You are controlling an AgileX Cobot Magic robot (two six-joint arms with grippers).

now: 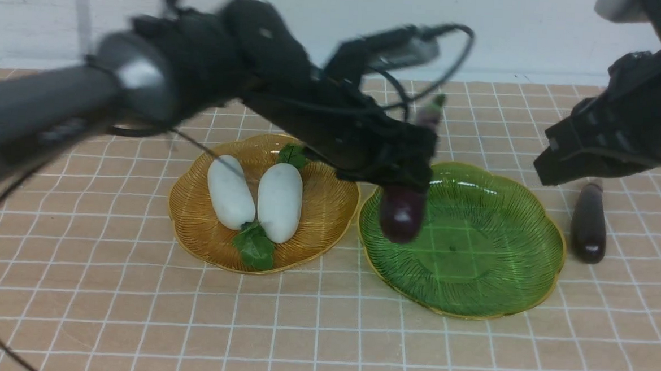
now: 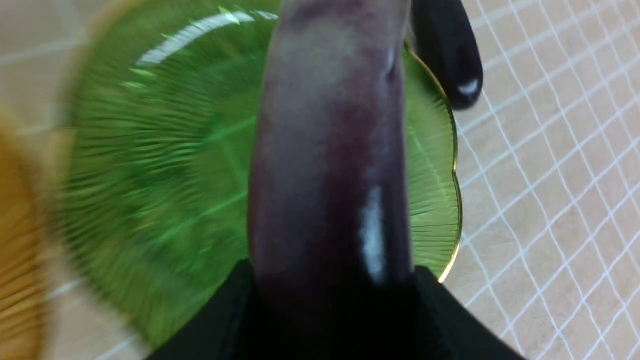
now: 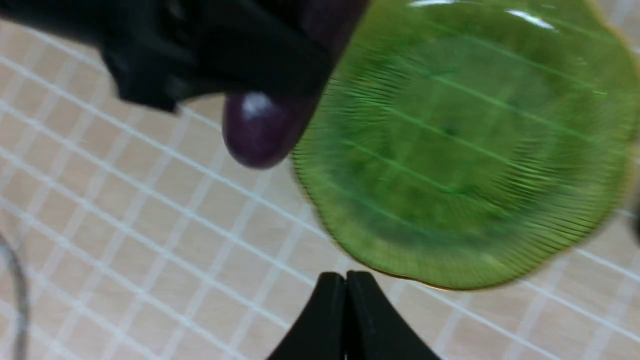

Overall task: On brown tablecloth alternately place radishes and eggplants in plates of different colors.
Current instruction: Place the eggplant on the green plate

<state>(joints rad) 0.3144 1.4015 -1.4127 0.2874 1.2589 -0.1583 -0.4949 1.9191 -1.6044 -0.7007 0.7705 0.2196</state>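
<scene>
Front view: the amber plate (image 1: 329, 208), left of centre, holds two white radishes (image 1: 230, 191) (image 1: 280, 201). They lie side by side, one green top pointing to the back and one to the front. The green plate (image 1: 485, 256), right of centre, sits just beside it, and its ribbed floor shows the grid through it. The left arm (image 1: 290, 87) reaches in from the upper left. The left jaws are clamped on the held eggplant (image 1: 401, 214), whose glossy dark purple rounded end hangs over the green plate's left rim. The second eggplant (image 1: 588, 227) lies on the checked cloth (image 1: 131, 311) just right of the green plate, below the right arm (image 1: 622, 133). Open cloth fills the whole lower part of the frame.

Left wrist view: the held eggplant (image 2: 325, 165) runs up the middle of the frame from the jaws at the bottom, purple with a white glint. The green plate (image 2: 160, 165) spreads out blurred behind it. The second eggplant (image 2: 447, 55) shows at the upper right, beside the gold rim. A slice of the amber plate (image 2: 15, 250) is at the left edge, and bare cloth (image 2: 550, 200) is at the right.

Right wrist view: the green plate (image 3: 475, 150) fills the upper right, blurred. The held eggplant (image 3: 255, 135) pokes its rounded tip out from the black left jaws at the upper left, by the plate's edge. Cloth (image 3: 125, 225) lies open at the lower left. The right jaws are pressed together at the bottom centre, holding nothing.
</scene>
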